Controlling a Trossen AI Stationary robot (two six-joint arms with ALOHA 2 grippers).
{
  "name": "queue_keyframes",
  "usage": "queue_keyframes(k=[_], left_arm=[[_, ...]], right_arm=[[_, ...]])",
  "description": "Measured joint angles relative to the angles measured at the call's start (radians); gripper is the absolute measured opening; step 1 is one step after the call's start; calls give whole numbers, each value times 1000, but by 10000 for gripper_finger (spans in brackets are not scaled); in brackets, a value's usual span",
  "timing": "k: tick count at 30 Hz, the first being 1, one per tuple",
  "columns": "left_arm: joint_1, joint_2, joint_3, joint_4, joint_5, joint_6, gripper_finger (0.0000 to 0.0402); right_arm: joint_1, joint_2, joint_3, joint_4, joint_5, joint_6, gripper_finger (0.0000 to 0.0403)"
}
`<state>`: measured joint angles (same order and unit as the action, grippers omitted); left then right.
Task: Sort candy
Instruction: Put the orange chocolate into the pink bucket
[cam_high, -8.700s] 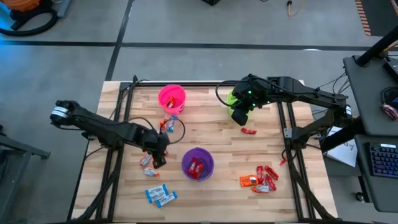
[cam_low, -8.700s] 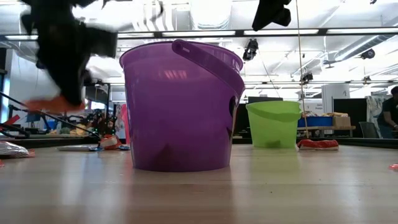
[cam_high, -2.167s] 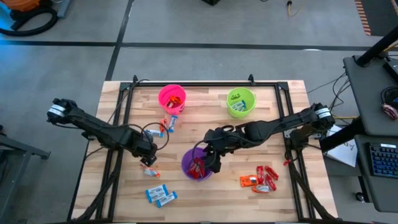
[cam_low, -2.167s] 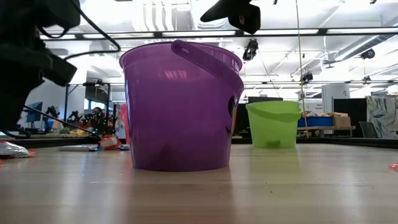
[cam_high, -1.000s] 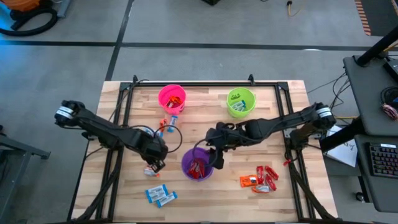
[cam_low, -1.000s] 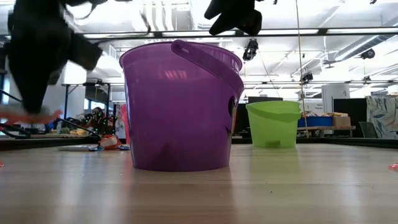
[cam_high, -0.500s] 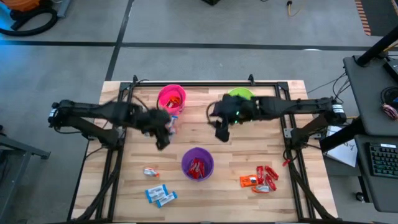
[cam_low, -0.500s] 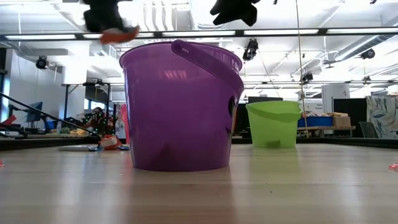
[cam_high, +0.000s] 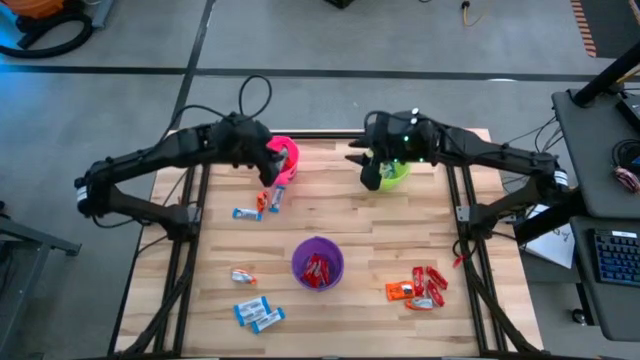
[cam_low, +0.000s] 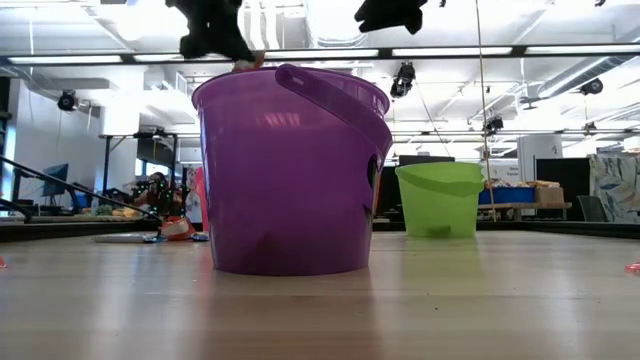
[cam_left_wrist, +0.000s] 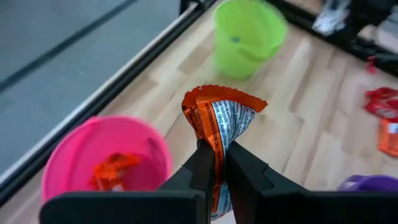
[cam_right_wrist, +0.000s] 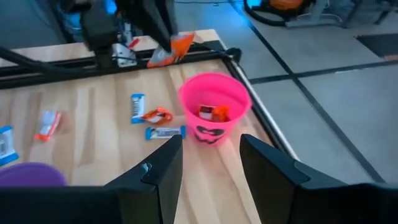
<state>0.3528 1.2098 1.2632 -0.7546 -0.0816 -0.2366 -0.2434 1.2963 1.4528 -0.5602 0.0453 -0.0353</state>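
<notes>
My left gripper (cam_high: 268, 172) is shut on an orange candy (cam_left_wrist: 221, 121) and hangs over the near rim of the pink cup (cam_high: 285, 152). The pink cup (cam_left_wrist: 106, 158) holds orange candy. My right gripper (cam_high: 372, 172) stands open, with nothing between its fingers (cam_right_wrist: 273, 171), at the left side of the green cup (cam_high: 395, 172). The purple cup (cam_high: 318, 263) with red candy in it stands at the table's middle near side. In the low view both grippers hang high, the left gripper (cam_low: 215, 30) and the right gripper (cam_low: 395, 15), above the purple cup (cam_low: 290, 170). My left gripper pinches the orange candy between its two fingers (cam_left_wrist: 200, 163) by one end of the wrapper (cam_left_wrist: 216, 154). The rest of the candy, with its crimped edge (cam_left_wrist: 221, 93), sticks out past the fingertips. It is lifted clear, above the table beside the pink cup.
Loose candy lies on the wood: a red and orange heap (cam_high: 422, 283) at the near right, blue ones (cam_high: 258, 315) at the near left, one (cam_high: 242, 275) left of the purple cup, and a few (cam_high: 262, 205) in front of the pink cup. A black frame (cam_high: 300, 135) edges the table.
My left gripper, shut on the orange candy, has risen from the table left of the purple cup and gone toward the far edge to the pink cup. My right gripper, now open, has gone from above the purple cup toward the far edge to the green cup.
</notes>
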Motion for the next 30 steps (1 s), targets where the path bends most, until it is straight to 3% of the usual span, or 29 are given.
queue_keyframes(k=[7, 15, 30], left_arm=[[171, 7, -171, 130, 20, -1, 15], [350, 33, -339, 427, 75, 14, 10], [372, 165, -360, 357, 123, 78, 9]], right_arm=[[-99, 15, 0, -5, 0, -3, 150], [-212, 70, 0, -2, 0, 15, 131], [-297, 83, 0, 16, 4, 51, 123]])
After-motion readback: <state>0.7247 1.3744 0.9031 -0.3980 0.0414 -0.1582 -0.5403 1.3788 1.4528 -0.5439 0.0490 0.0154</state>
